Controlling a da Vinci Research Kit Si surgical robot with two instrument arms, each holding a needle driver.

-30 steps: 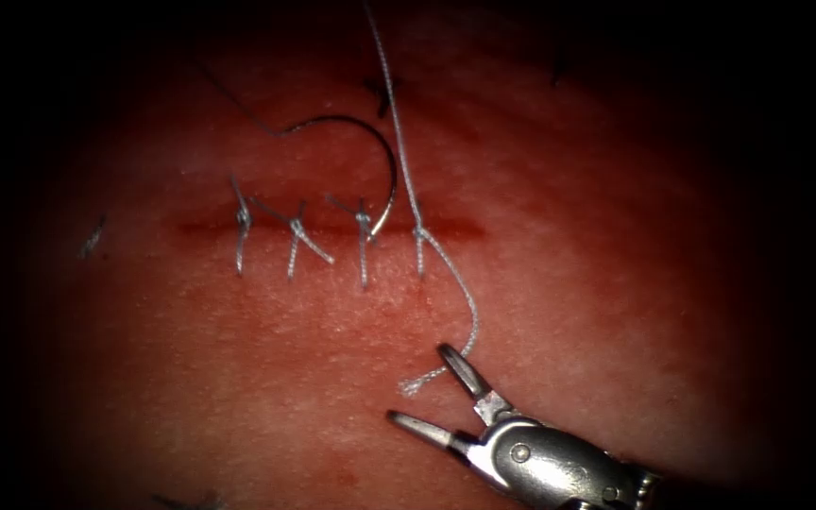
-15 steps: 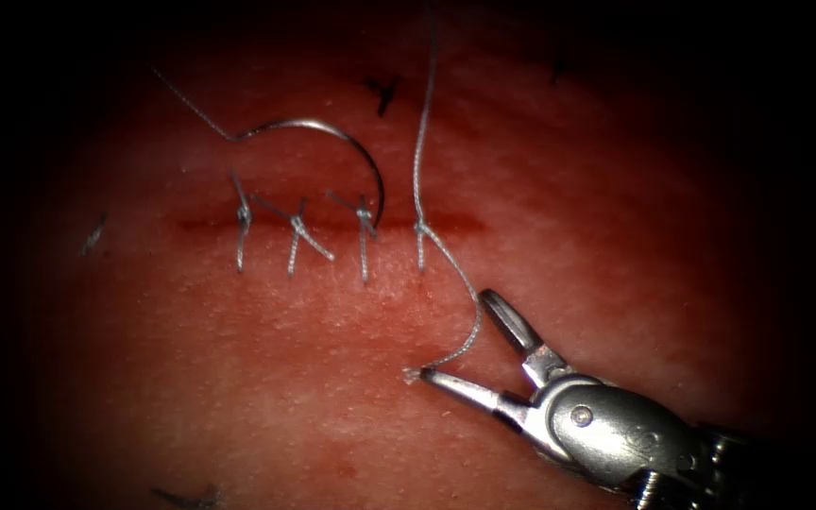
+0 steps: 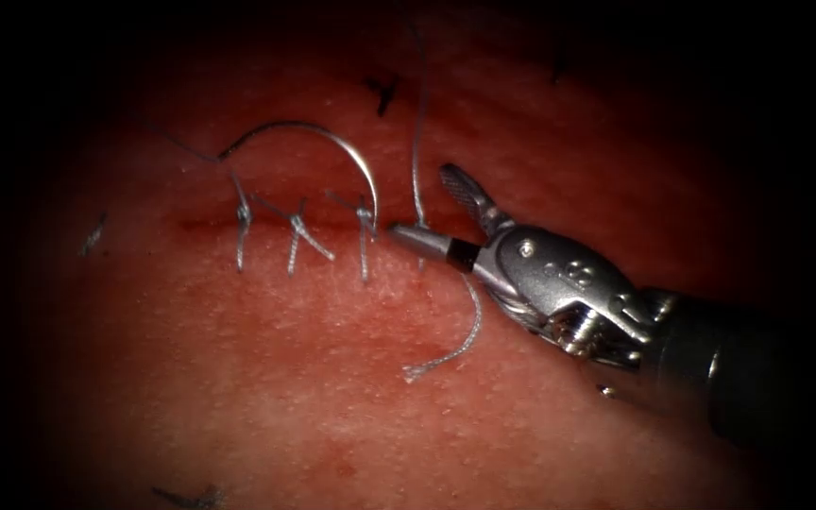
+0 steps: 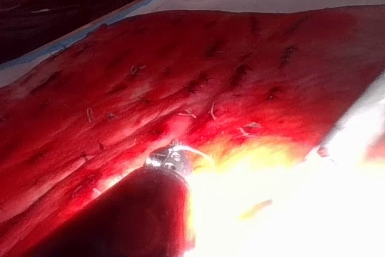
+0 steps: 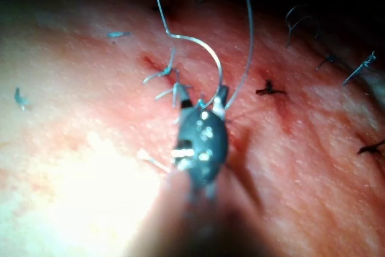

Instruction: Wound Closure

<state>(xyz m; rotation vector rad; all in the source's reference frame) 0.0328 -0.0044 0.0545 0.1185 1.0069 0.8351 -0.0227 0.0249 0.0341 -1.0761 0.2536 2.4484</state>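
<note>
Nearest the endoscope, a loose thread tail [image 3: 446, 357] lies curled on the tissue [image 3: 266, 378] below the cut [image 3: 210, 225]. Beyond it the right tool [image 3: 427, 210] reaches in with its jaws spread and holding nothing, one tip at the newest stitch, straddling the thread [image 3: 416, 142] that rises from there. Left of that sit three tied stitches [image 3: 295, 231]. Farther back the needle [image 3: 318, 137] arches free above the tissue, its point near the third knot. Along the right wrist view the needle [image 5: 195, 46] curves just beyond the right tool [image 5: 204, 108]. Across the left wrist view, old stitch marks [image 4: 240, 75] dot the tissue, and glare hides the left tool's jaws, so I cannot tell their state.
</note>
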